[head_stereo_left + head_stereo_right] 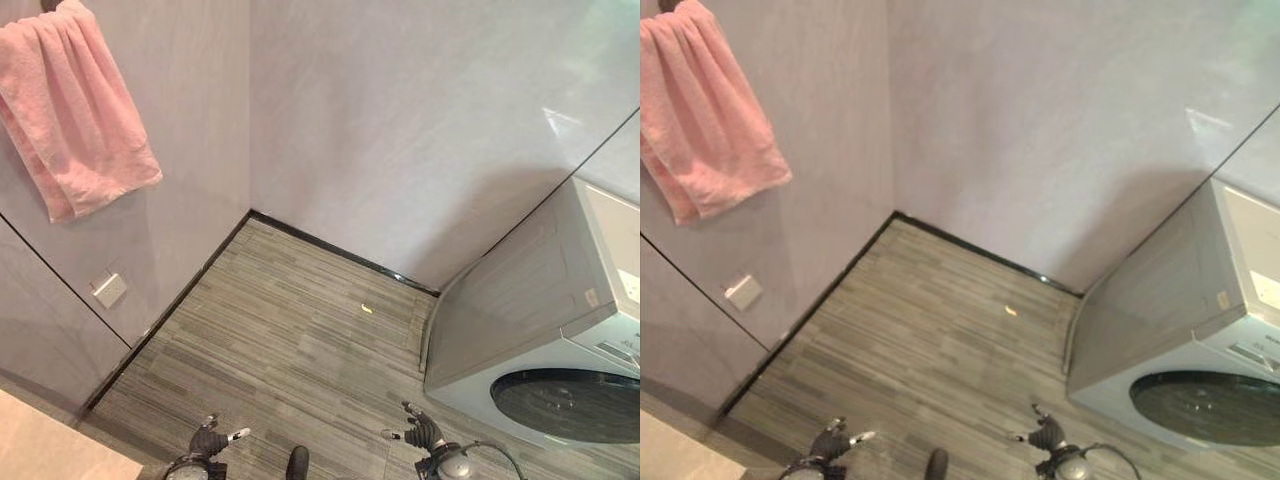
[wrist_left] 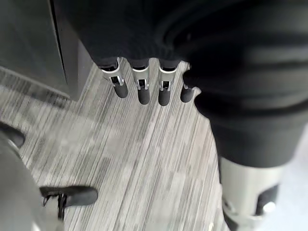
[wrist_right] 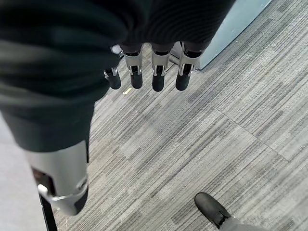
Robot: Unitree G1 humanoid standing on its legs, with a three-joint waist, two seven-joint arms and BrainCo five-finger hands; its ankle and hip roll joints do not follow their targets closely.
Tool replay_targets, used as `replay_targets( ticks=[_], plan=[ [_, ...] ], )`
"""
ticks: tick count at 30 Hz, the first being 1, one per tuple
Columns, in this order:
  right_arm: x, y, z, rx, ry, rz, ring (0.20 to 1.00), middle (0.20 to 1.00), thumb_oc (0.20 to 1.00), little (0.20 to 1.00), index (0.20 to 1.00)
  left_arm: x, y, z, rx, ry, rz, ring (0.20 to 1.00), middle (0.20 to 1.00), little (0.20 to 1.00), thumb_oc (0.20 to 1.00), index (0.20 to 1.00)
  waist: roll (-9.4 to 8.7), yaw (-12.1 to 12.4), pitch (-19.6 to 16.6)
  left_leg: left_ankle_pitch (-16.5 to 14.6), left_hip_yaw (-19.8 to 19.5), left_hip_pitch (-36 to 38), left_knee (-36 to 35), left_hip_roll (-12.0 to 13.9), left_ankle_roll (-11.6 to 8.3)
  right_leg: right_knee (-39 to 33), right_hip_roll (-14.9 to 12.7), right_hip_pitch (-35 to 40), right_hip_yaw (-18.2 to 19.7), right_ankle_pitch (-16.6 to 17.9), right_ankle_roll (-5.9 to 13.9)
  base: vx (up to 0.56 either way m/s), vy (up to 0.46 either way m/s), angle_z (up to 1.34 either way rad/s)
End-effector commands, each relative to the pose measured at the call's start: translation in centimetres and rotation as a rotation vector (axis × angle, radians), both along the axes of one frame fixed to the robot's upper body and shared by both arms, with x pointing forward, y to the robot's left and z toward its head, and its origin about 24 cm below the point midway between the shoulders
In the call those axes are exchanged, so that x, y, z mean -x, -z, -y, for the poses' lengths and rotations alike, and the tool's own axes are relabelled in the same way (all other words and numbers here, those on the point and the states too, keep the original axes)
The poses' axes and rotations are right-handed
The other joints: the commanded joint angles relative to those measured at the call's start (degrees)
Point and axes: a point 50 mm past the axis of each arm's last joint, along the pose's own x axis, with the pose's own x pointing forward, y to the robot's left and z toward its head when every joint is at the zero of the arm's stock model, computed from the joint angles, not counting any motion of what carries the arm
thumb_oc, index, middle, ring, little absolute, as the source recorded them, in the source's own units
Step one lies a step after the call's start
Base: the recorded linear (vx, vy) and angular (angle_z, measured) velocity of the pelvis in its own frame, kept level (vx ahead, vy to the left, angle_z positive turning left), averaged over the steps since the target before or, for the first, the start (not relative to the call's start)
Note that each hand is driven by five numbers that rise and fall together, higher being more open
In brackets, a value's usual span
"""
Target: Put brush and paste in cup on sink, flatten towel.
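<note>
Left hand [image 1: 208,440], low in the eye views: fingers [image 2: 139,89] straight and relaxed in its wrist view, grasping nothing, hanging above the floor [image 1: 290,330]

Right hand [image 1: 425,433], low on the other side: fingers [image 3: 156,77] likewise straight and loose, empty, above the same grey striped floor

Counter [image 1: 50,445], one pale corner at the near left edge; nothing to be seen on the visible part

Small yellowish scrap [image 1: 367,309], one, lying on the floor midway toward the far wall

Washing machine [image 1: 540,330], one, white with a dark round door, standing at the right against the wall

Wall plate [image 1: 109,290], one, low on the left wall

Towel [image 1: 75,110], one, pink, hanging high on the left wall, bunched and folded on itself, not flattened

Progress, as judged: nothing of the task appears done; both hands are free, the towel is unflattened, and brush, paste, cup and sink are yet to be found
</note>
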Motion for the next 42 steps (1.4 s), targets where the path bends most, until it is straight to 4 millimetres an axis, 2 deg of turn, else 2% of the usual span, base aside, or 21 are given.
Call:
replay_targets(
  ticks=[1, 2, 3, 4, 5, 7, 9, 11, 14, 16, 19, 21, 23, 26, 29, 30, 31, 33, 35, 36, 42],
  plan=[
    [-2.3, -1.8, 0.6, 0.005, -0.045, 0.118, 1.000, 1.000, 1.000, 1.000, 1.000, -4.0, -3.0, -3.0, -0.085, -0.017, 0.165, 1.000, 1.000, 1.000, 1.000, 1.000, -0.15, 1.0, 2.2, 24.4, -0.6, 2.7, -8.1, 2.2, 2.55, 7.0, -4.9, -0.4, 0.3, -4.0, 9.85, 0.17, -0.060, 0.03],
    [-2.5, -1.9, 0.6, 0.003, -0.054, 0.125, 1.000, 1.000, 1.000, 1.000, 1.000, -4.0, -3.0, -3.2, -0.089, -0.020, 0.166, 1.000, 1.000, 1.000, 1.000, 1.000, -0.20, 1.3, 2.5, 26.6, 0.2, 0.9, -4.2, 2.3, 2.34, 6.7, -4.5, 0.4, 0.6, -4.4, 9.40, 0.11, -0.079, 0.03],
    [-3.3, -2.5, 0.5, 0.004, -0.073, 0.157, 1.000, 1.000, 1.000, 1.000, 1.000, -4.4, -3.3, -3.2, -0.088, -0.014, 0.185, 1.000, 1.000, 1.000, 1.000, 1.000, -0.73, 2.4, 4.9, 29.5, 1.7, -6.1, 6.5, 0.3, 3.40, 5.5, -4.9, 2.3, 1.4, -4.1, 8.67, 0.05, -0.103, 0.01],
    [-4.5, -3.3, 0.9, 0.028, -0.097, 0.199, 1.000, 1.000, 1.000, 1.000, 1.000, -5.0, -3.7, -3.2, -0.086, -0.021, 0.209, 1.000, 1.000, 1.000, 1.000, 1.000, -1.17, 3.5, 7.5, 28.0, 4.9, -12.9, 15.9, -1.6, 5.64, 5.4, -5.6, 3.2, 2.2, -3.8, 8.03, 0.01, -0.101, 0.00],
    [-5.0, -3.6, 1.1, 0.051, -0.107, 0.216, 1.000, 1.000, 1.000, 1.000, 1.000, -5.1, -3.8, -3.3, -0.093, -0.029, 0.216, 1.000, 1.000, 1.000, 1.000, 1.000, -1.45, 4.0, 8.2, 26.5, 7.5, -16.0, 17.7, -1.7, 5.92, 5.6, -5.8, 3.3, 2.1, -4.1, 7.85, 0.13, -0.036, -0.31],
    [-5.6, -4.0, 1.3, 0.091, -0.152, 0.227, 1.000, 1.000, 1.000, 1.000, 1.000, -5.7, -4.3, -3.4, -0.091, -0.023, 0.247, 1.000, 1.000, 1.000, 1.000, 1.000, -1.10, 5.1, 8.2, 19.9, 14.4, -19.4, 6.1, -2.6, 5.38, 5.6, -6.8, 5.0, 1.6, -5.8, 8.71, 0.25, 0.060, -0.36],
    [-5.6, -4.3, 1.8, 0.114, -0.158, 0.242, 1.000, 1.000, 1.000, 1.000, 1.000, -5.9, -4.3, -3.0, -0.088, -0.005, 0.254, 1.000, 1.000, 1.000, 1.000, 1.000, -0.52, 4.9, 7.8, 20.8, 22.4, -22.7, -7.3, -1.2, 4.75, 4.5, -7.1, 6.4, -0.3, -6.9, 9.20, 0.22, 0.109, 0.00],
    [-5.6, -4.4, 1.9, 0.128, -0.165, 0.251, 1.000, 1.000, 1.000, 1.000, 1.000, -6.2, -4.5, -2.9, -0.103, 0.024, 0.261, 1.000, 1.000, 1.000, 1.000, 1.000, 0.46, 5.6, 7.7, 25.4, 24.8, -24.8, -15.8, -1.5, 3.91, 4.2, -5.9, 8.3, -0.7, -8.0, 9.64, 0.24, 0.134, 0.34],
    [-5.6, -4.4, 2.0, 0.142, -0.157, 0.257, 1.000, 1.000, 1.000, 1.000, 1.000, -6.6, -4.6, -2.7, -0.111, 0.041, 0.264, 1.000, 1.000, 1.000, 1.000, 1.000, 0.28, 5.7, 7.7, 25.9, 28.8, -23.7, -16.6, -0.7, 4.28, 4.9, -6.4, 9.7, -0.9, -8.5, 10.14, 0.20, 0.136, 0.16],
    [-5.3, -3.7, 0.3, 0.101, -0.187, 0.223, 1.000, 1.000, 1.000, 1.000, 1.000, -6.9, -4.8, -2.5, -0.107, 0.079, 0.275, 1.000, 1.000, 1.000, 1.000, 1.000, -1.26, 6.0, 6.0, 24.1, 24.6, -20.0, -17.2, -3.2, 5.95, 10.4, -8.9, 9.9, -0.4, -7.8, 13.07, 0.39, 0.343, -0.25],
    [-5.0, -3.4, 0.0, 0.080, -0.173, 0.208, 1.000, 1.000, 1.000, 1.000, 1.000, -6.7, -4.9, -2.4, -0.094, 0.093, 0.280, 1.000, 1.000, 1.000, 1.000, 1.000, -1.81, 5.7, 5.3, 22.5, 24.9, -18.1, -17.4, -3.5, 7.00, 13.2, -9.9, 9.9, 0.1, -6.8, 13.91, 0.23, 0.229, -0.35],
    [-4.6, -3.1, -0.8, 0.051, -0.167, 0.198, 1.000, 1.000, 1.000, 1.000, 1.000, -6.5, -5.0, -2.1, -0.085, 0.115, 0.284, 1.000, 1.000, 1.000, 1.000, 1.000, -2.63, 6.1, 4.0, 21.2, 23.3, -14.6, -18.9, -5.4, 9.02, 21.5, -11.6, 8.9, 0.8, 0.0, 16.60, 0.27, 0.321, -0.15],
    [-4.7, -3.4, -1.2, 0.028, -0.173, 0.213, 1.000, 1.000, 1.000, 1.000, 1.000, -6.6, -5.3, -1.9, -0.067, 0.116, 0.310, 1.000, 1.000, 1.000, 1.000, 1.000, -1.73, 5.6, 4.4, 20.9, 21.5, -12.0, -19.6, -5.8, 10.10, 29.4, -11.8, 6.7, 1.5, 5.5, 17.91, 0.20, 0.283, 0.10],
    [-5.4, -4.1, -1.5, 0.018, -0.183, 0.258, 1.000, 1.000, 1.000, 1.000, 1.000, -6.8, -5.4, -1.6, -0.082, 0.159, 0.305, 1.000, 1.000, 1.000, 1.000, 1.000, -0.07, 4.1, 5.3, 20.5, 17.6, -9.2, -20.0, -6.1, 11.06, 35.1, -10.1, 1.3, 2.8, 4.1, 17.08, 0.15, 0.140, 0.76],
    [-5.4, -4.3, -1.6, 0.010, -0.189, 0.269, 1.000, 1.000, 1.000, 1.000, 1.000, -7.0, -5.3, -1.2, -0.097, 0.198, 0.297, 1.000, 1.000, 1.000, 1.000, 1.000, 0.80, 2.4, 5.4, 21.1, 14.8, -7.3, -21.2, -6.5, 10.92, 30.1, -9.1, -2.6, 4.0, 1.9, 15.78, 0.17, 0.040, 1.04],
    [-5.3, -4.3, -1.4, 0.005, -0.188, 0.271, 1.000, 1.000, 1.000, 1.000, 1.000, -7.2, -5.2, -0.5, -0.101, 0.234, 0.298, 1.000, 1.000, 1.000, 1.000, 1.000, 1.60, 1.0, 5.6, 20.9, 12.2, -6.4, -21.6, -7.0, 10.19, 20.8, -10.0, -4.2, 6.2, -0.7, 14.42, 0.22, 0.012, 1.09],
    [-5.3, -4.3, -1.4, 0.005, -0.188, 0.271, 1.000, 1.000, 1.000, 1.000, 1.000, -7.2, -5.2, -0.5, -0.100, 0.234, 0.298, 1.000, 1.000, 1.000, 1.000, 1.000, 1.71, 0.8, 5.6, 20.8, 11.9, -6.2, -21.6, -6.9, 10.17, 20.7, -10.0, -3.9, 6.0, -0.7, 14.39, 0.26, -0.047, 0.89],
    [-5.0, -4.3, -0.6, 0.026, -0.168, 0.270, 1.000, 1.000, 1.000, 1.000, 1.000, -8.0, -5.2, 0.6, -0.117, 0.278, 0.307, 1.000, 1.000, 1.000, 1.000, 1.000, 2.68, -1.9, 5.8, 20.5, 4.5, -4.4, -22.4, -9.2, 9.41, 10.9, -7.3, -7.2, 19.9, 0.9, 15.06, 0.28, -0.024, 1.10],
    [-4.6, -4.1, -0.7, 0.022, -0.168, 0.259, 1.000, 1.000, 1.000, 1.000, 1.000, -7.8, -4.9, 1.2, -0.092, 0.274, 0.302, 1.000, 1.000, 1.000, 1.000, 1.000, 2.87, -1.7, 5.6, 21.0, 2.5, -4.1, -22.7, -9.9, 9.17, 12.8, -6.8, -6.6, 19.9, 1.7, 15.37, 0.17, -0.042, 1.71],
    [-4.4, -3.9, -0.7, 0.023, -0.181, 0.248, 1.000, 1.000, 1.000, 1.000, 1.000, -7.3, -4.6, 1.3, -0.073, 0.249, 0.298, 1.000, 1.000, 1.000, 1.000, 1.000, 2.19, -0.9, 5.7, 20.6, 0.6, -4.2, -22.1, -10.6, 8.66, 9.3, -8.8, -4.8, 15.4, 1.8, 14.95, 0.14, -0.089, 1.37],
    [-4.7, -3.9, -0.2, 0.049, -0.218, 0.236, 1.000, 1.000, 1.000, 1.000, 1.000, -6.3, -4.4, 1.1, -0.038, 0.190, 0.301, 1.000, 1.000, 1.000, 1.000, 1.000, 1.85, 2.3, 3.9, 21.0, -4.0, -6.5, -21.3, -10.0, 6.03, 4.2, -9.4, -0.3, 8.9, -0.9, 13.08, 0.13, -0.197, 0.71]
  ],
)
